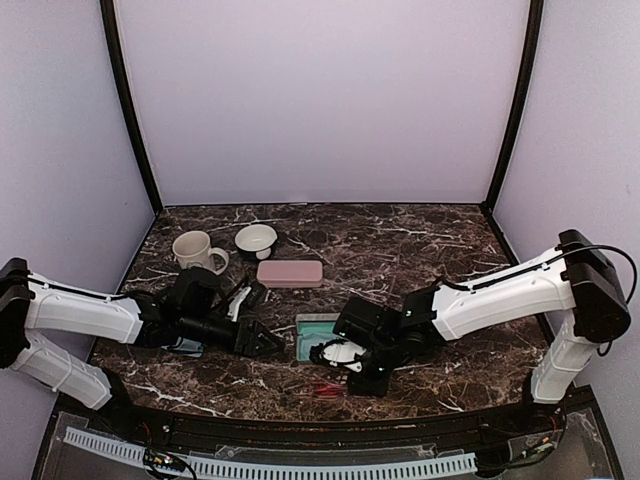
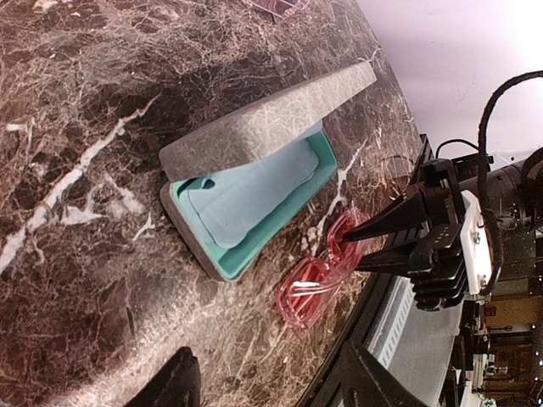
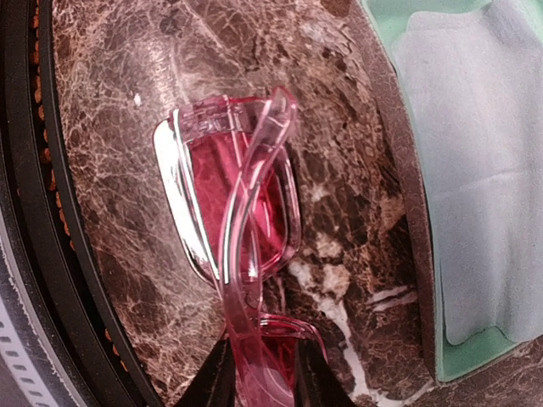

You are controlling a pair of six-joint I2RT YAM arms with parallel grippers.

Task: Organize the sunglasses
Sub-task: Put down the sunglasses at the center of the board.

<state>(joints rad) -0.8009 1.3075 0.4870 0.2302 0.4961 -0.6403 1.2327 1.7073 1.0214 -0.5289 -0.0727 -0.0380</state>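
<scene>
The red sunglasses [image 3: 237, 229] lie folded on the marble near the table's front edge [image 1: 325, 388], just in front of an open grey case [image 2: 254, 127]. The case has a teal lining and holds a light-blue cloth [image 2: 250, 191]. My right gripper [image 3: 263, 381] is closing on a folded temple arm of the red sunglasses [image 2: 318, 271], with a black finger on each side. Its fingertips [image 2: 373, 229] show in the left wrist view. My left gripper [image 2: 267, 390] hangs open with nothing in it, left of the case [image 1: 318, 335].
A pink case [image 1: 290, 273], a white bowl [image 1: 256, 240] and a cream mug [image 1: 195, 250] stand behind the arms. Something light blue [image 1: 188, 346] lies under the left arm. The table's black front rim [image 3: 51, 254] runs close beside the sunglasses.
</scene>
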